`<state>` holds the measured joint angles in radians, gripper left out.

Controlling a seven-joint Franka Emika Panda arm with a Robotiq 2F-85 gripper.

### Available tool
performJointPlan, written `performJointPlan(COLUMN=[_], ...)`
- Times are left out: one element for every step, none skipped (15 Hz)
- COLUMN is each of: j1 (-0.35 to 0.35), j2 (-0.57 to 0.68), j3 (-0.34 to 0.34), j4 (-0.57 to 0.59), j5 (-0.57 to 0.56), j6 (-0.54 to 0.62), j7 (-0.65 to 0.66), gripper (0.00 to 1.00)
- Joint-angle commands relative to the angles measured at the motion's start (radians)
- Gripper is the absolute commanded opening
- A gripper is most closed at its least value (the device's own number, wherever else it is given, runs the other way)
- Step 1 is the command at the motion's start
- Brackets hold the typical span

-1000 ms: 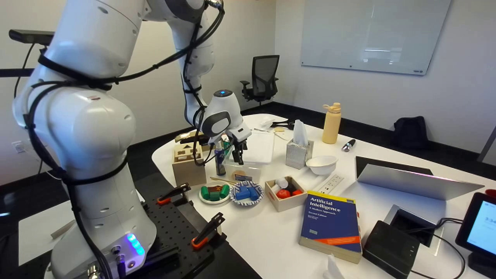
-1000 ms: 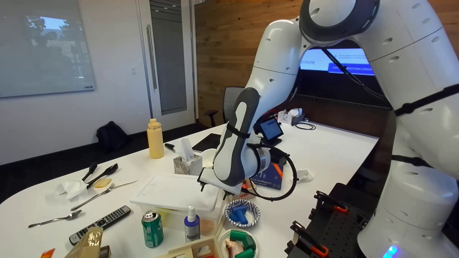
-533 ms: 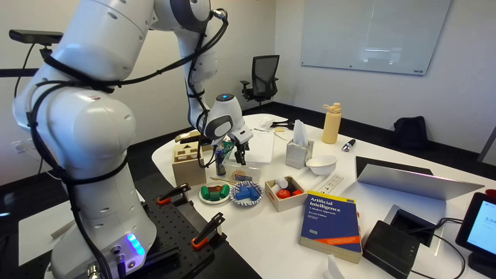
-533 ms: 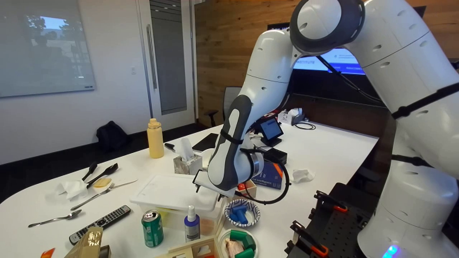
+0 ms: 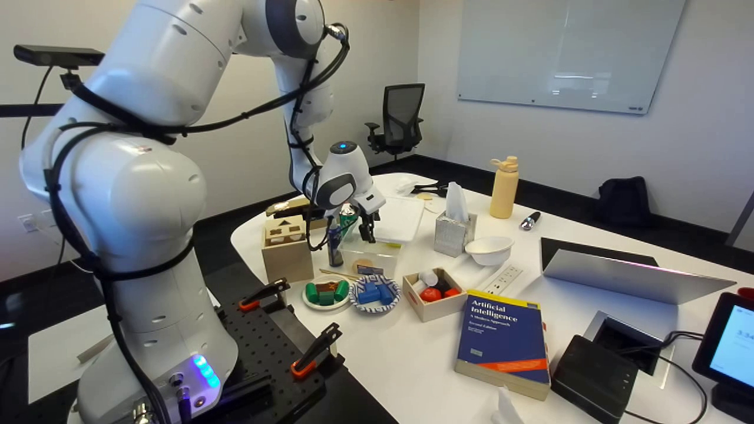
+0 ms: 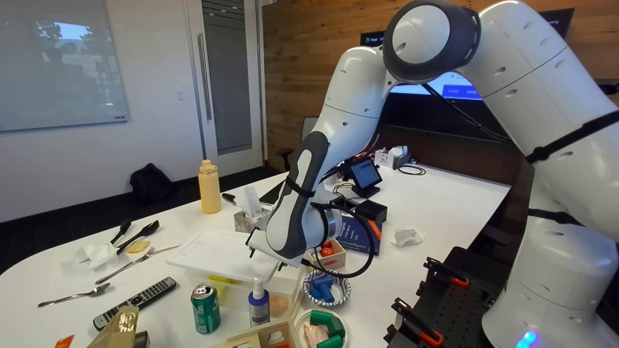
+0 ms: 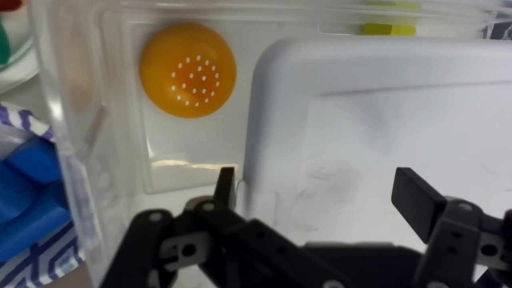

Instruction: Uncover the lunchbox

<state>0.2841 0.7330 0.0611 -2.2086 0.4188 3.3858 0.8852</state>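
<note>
Because the black gripper [image 7: 316, 186], spread over the clear rectangular plastic lunchbox [image 7: 64, 128], pinches nothing, a hard push could topple the partly removed, flat white plastic lid [image 7: 380, 136] below the gripper.

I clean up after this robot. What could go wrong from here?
The lid covers only part of the lunchbox; moved further, it might tip and drop. The spray bottle and green can stand beside the lunchbox, so a swinging lid could knock them over. The open pincer shows one finger by the lid's edge, the other over its top: it may slip off.
</note>
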Motion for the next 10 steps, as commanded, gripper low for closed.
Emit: performJointPlan(j1=[0.004, 0.008, 0.013, 0.021, 0.026, 0.031, 0.039, 0.043, 0.046, 0.049], j2=[0.048, 0.060, 0.070, 0.081, 0.090, 0.098, 0.105, 0.112, 0.117, 0.122], j3=[0.020, 0.021, 0.019, 0.014, 0.009, 0.006, 0.001, -0.002, -0.005, -0.007], j4=[0.066, 0.081, 0.095, 0.111, 0.125, 0.138, 0.152, 0.163, 0.175, 0.185], j5=[0.031, 0.031, 0.032, 0.033, 0.034, 0.035, 0.036, 0.037, 0.037, 0.038], j6=[0.021, 0.018, 0.016, 0.012, 0.010, 0.007, 0.003, 0.001, -0.001, -0.002], j7=[-0.016, -0.017, -0.018, -0.020, -0.021, -0.023, -0.024, -0.025, -0.026, -0.027], gripper=[1.00, 1.00, 1.00, 1.00, 1.00, 1.00, 1.00, 1.00, 1.00, 1.00])
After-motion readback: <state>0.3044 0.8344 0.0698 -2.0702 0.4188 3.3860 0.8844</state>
